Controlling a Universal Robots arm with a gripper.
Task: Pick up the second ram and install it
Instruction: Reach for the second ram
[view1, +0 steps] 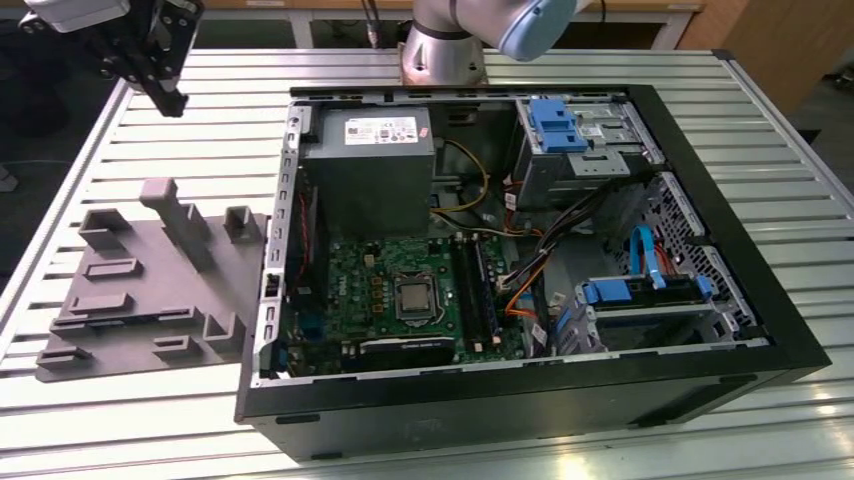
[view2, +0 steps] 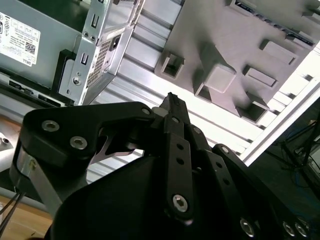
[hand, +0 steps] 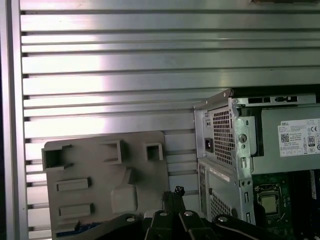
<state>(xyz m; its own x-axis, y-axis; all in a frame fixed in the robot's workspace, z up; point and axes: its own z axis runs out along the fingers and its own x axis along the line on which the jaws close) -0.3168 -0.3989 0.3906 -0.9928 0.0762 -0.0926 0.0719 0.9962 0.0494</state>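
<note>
Hovering above the bench (view1: 200, 135) in the exterior view, the end effector (view1: 171, 100) has its fingers drawn together with nothing between them, and it touches nothing. The grey holder tray (view1: 147, 290) lies below it, and the open computer case (view1: 467, 420) stands off to its side, well apart. The black memory slots (view1: 477, 290) on the motherboard (view1: 387, 290) lie deep in that case, far from the end effector, and I cannot tell from here whether any stick sits in them. In the second wrist view the end effector (view2: 172, 102) looks the same: its fingertips meet in one narrow black point, empty, with the tray (view2: 240, 30) beyond the tip and the grey power-supply box (view2: 30, 35) off to one side. In the first wrist view the closed tip (hand: 172, 192) hangs over the edge of the tray (hand: 100, 175) that faces the case. Close beside the end effector's links a thin dark-blue sliver shows on the tray. I judge this to be the second ram (hand: 75, 228), lying in its holder and apart from the fingers, though too little of it shows to be sure. On that reading the pick is not yet made: the stick is neither gripped nor lifted, and carrying it to the case and seating it in a slot are all left undone
</note>
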